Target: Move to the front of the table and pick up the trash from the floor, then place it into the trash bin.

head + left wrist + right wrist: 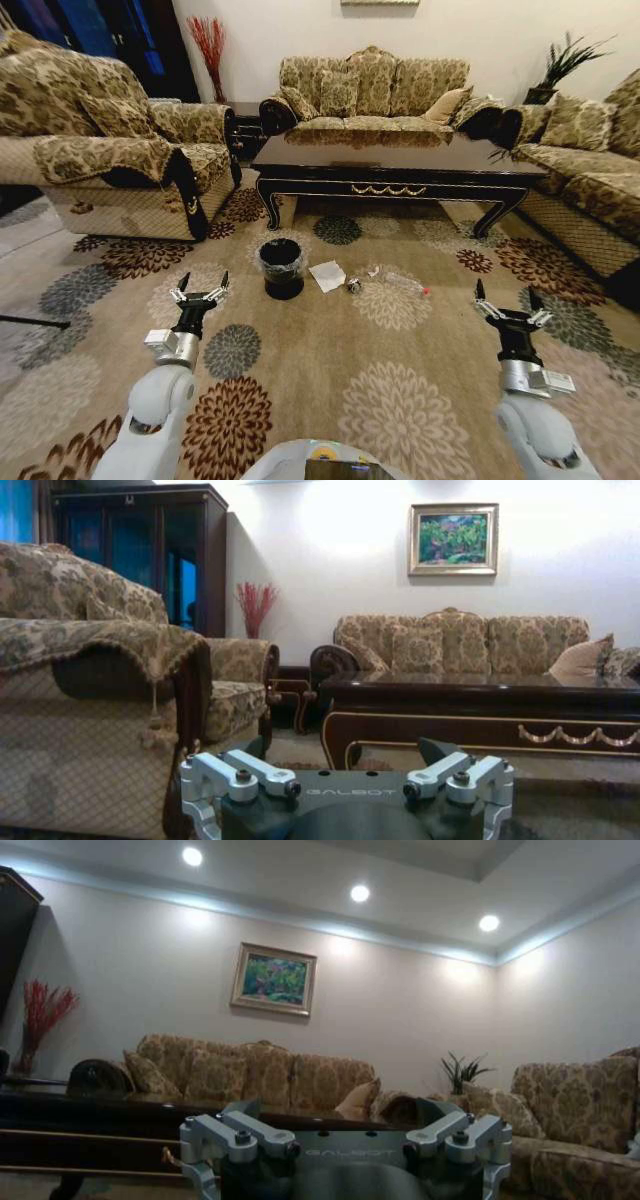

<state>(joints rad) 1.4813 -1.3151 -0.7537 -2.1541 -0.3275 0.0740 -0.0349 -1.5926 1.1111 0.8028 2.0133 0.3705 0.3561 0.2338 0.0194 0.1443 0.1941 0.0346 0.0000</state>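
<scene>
Left tool (201,286) and right tool (509,297) (both spread open) hover above carpet (300,370), short of trash (327,275)

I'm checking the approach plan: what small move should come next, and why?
Probably drive forward a little: the trash lies on the floor beside the trash bin, well ahead of the open left gripper and right gripper.

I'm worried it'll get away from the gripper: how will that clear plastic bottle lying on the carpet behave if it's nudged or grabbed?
The clear plastic bottle lies on its side, so a nudge would probably roll it. It looks empty, so likely light and squashy when squeezed. The carpet may slow any rolling.
</scene>
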